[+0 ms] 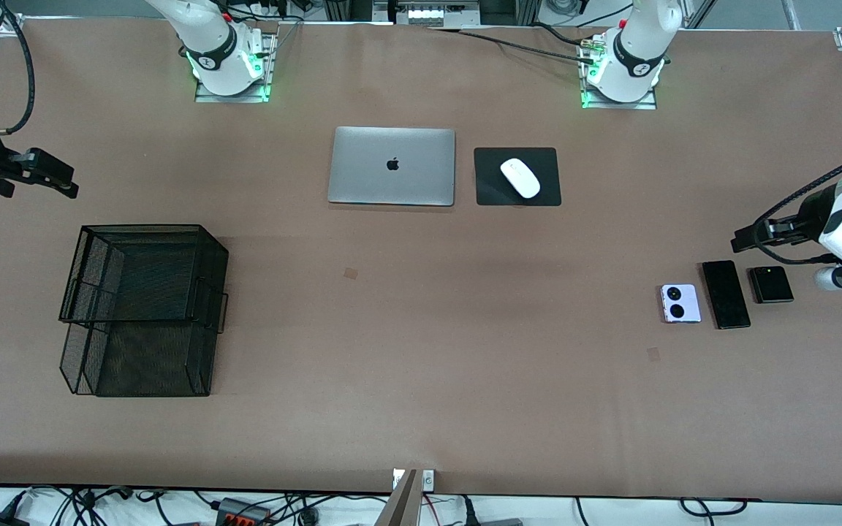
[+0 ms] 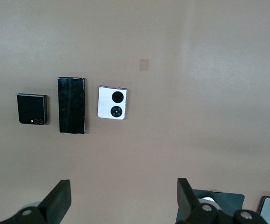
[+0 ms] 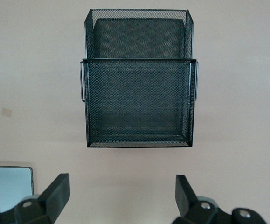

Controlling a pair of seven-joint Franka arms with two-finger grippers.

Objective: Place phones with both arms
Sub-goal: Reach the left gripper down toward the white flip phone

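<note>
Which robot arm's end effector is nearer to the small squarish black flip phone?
Left. The left end effector hangs open high above the small squarish black flip phone at the left arm's end of the table; the right end effector, also open, hangs at the right arm's end.

Robot lab: 4 table-mounted arms [image 1: 216,51]

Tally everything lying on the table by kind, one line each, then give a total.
Phones: 3 (lilac flip phone, black slab phone, black flip phone)
Laptop: 1
Mouse: 1
Mouse pad: 1
Mesh tray stack: 1
Total: 7
</note>
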